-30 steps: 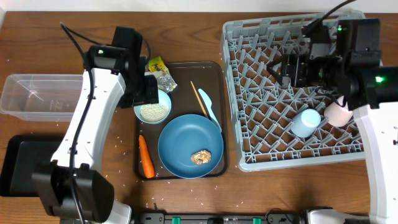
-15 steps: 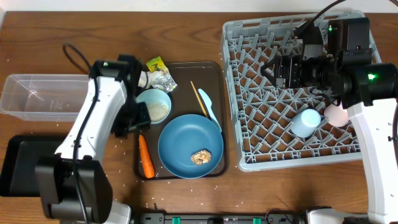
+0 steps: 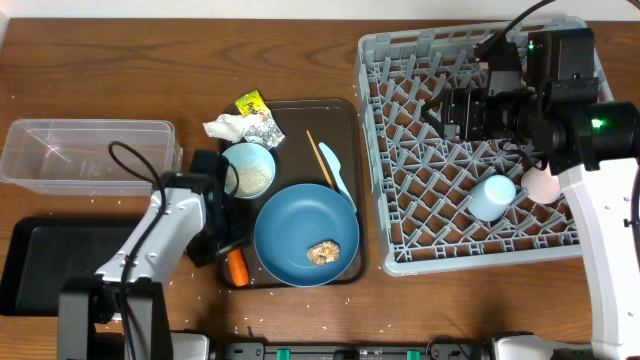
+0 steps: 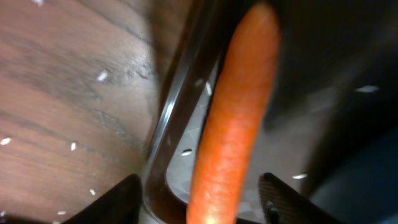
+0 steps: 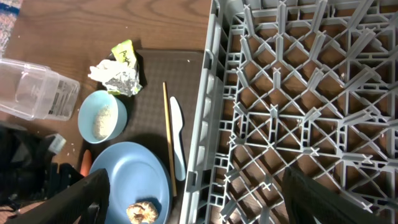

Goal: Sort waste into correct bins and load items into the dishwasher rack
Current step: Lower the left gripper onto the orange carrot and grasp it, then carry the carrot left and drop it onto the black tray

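At left rim of brown tray (image 3: 290, 104): left arm (image 3: 160, 235) bent low. Left fingers (image 4: 121, 200) partly spread, straddling carrot (image 4: 233, 124), gap each side. Carrot lies inside tray along rim, beside blue plate (image 3: 300, 225), bowl (image 3: 248, 170) near. Rice grains (image 4: 102, 76) scattered on tabletop (image 3: 100, 60). Right fingers (image 5: 78, 200) wide, empty, above rack (image 3: 400, 255) holding two cups (image 3: 492, 196).
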You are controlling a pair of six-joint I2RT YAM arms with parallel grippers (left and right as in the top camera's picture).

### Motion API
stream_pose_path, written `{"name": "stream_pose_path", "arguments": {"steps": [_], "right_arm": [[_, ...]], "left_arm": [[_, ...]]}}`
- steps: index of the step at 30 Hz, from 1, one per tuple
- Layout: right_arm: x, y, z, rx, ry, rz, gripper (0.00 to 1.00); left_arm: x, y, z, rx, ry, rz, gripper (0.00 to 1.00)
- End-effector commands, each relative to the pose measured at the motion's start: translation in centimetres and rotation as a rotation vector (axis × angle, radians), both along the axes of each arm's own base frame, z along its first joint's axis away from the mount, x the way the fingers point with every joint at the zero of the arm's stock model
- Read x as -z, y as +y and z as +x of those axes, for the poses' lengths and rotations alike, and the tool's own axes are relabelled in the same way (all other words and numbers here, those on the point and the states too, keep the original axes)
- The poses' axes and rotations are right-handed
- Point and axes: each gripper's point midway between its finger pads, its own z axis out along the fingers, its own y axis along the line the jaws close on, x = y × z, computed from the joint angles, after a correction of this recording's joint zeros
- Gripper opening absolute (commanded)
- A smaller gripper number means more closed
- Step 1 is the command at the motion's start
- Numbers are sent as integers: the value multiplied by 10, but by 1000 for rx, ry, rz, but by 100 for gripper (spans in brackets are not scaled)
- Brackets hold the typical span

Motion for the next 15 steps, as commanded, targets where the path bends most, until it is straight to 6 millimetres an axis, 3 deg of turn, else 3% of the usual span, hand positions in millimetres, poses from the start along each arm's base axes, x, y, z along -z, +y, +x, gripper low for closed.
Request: {"name": "stream_pose_path", "arguments": {"steps": [1, 9, 15], "right_arm": [[0, 2, 0, 4, 4, -2, 82], [0, 2, 0, 4, 2, -2, 82], [0, 2, 0, 4, 3, -2, 81]], "left_arm": [[5, -1, -5, -10, 3, -9, 52], [15, -13, -3, -18, -22, -83, 38], [16, -10, -4, -15, -26, -62, 31]]}}
